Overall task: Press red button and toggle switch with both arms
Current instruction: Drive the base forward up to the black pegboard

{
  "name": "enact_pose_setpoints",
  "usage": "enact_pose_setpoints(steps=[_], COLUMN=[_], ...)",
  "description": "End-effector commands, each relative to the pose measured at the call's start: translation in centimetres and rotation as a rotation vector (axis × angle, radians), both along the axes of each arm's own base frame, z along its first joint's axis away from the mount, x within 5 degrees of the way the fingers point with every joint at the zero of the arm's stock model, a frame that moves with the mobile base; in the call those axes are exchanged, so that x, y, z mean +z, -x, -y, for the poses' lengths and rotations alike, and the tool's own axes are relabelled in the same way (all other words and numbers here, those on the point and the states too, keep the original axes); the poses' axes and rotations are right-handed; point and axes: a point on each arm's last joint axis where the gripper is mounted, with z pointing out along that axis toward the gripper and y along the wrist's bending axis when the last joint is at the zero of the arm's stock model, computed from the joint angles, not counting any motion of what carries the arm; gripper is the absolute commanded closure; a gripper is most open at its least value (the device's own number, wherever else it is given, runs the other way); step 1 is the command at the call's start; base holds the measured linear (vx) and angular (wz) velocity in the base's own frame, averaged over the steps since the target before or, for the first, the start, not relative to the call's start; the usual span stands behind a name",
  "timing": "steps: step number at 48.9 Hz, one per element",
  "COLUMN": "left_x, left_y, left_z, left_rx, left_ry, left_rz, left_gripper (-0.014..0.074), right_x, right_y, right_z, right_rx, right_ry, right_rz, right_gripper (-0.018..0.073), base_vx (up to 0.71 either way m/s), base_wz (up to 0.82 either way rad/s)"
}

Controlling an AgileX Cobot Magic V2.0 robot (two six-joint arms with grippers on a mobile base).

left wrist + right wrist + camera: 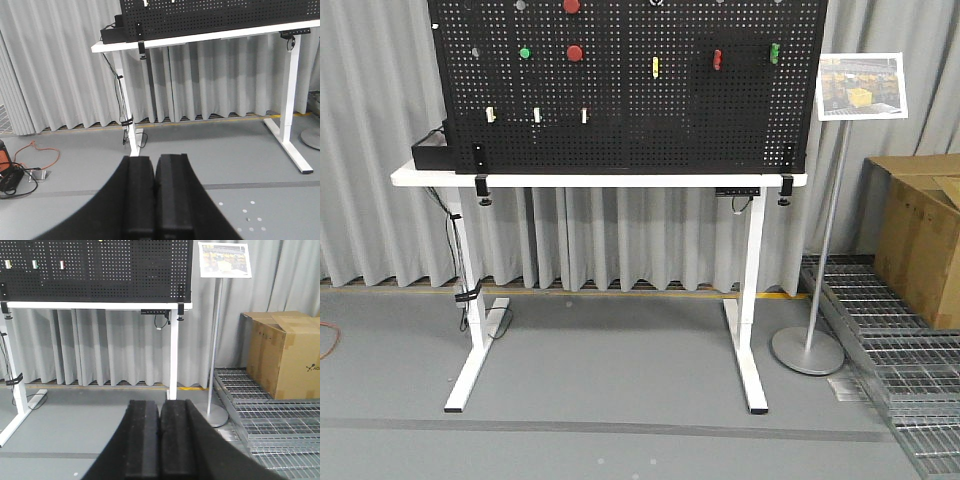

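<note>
Two red buttons sit on the black pegboard (620, 120), one (574, 52) left of centre and another (571, 5) cut by the top edge. A small white-ringed knob (657, 2) at the top edge may be the toggle switch; its lever does not show. Neither arm appears in the exterior view. My left gripper (155, 159) is shut and holds nothing, low over the grey floor, far from the board. My right gripper (160, 403) is shut and holds nothing too, facing the table's right leg (173, 355).
The pegboard stands on a white table (600, 179). It also carries a green button (525, 53), a yellow rocker (655, 67), a red clip (717, 60) and white switches (536, 115). A sign stand (825, 250), cardboard box (920, 235) and metal grating (910, 370) are at the right. Cables (20, 170) lie left.
</note>
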Motion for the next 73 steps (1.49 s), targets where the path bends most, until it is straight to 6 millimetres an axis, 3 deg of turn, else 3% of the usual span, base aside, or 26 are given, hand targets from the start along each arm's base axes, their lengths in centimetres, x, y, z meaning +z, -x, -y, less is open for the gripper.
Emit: enact_pose_setpoints(steps=[1, 40, 73], left_x=[-0.38, -0.38, -0.38], left_y=[-0.1, -0.1, -0.1], left_z=[0.02, 0.02, 0.02], left_rx=[-0.003, -0.003, -0.003], left_ry=[0.014, 0.014, 0.014], left_rz=[0.055, 0.055, 0.055], left_gripper=[0.0594, 0.0594, 0.0594], right_x=[0.47, 0.47, 0.47], right_y=[0.11, 0.11, 0.11], right_z=[-0.1, -0.1, -0.1], right_rx=[0.01, 0.01, 0.01], right_ry=[0.015, 0.015, 0.015], right_rz=[0.091, 0.091, 0.091], right_gripper=[0.0559, 0.0559, 0.0559], base_vx=[0.0, 0.02, 0.26], base_wz=[-0.01, 0.0, 0.01])
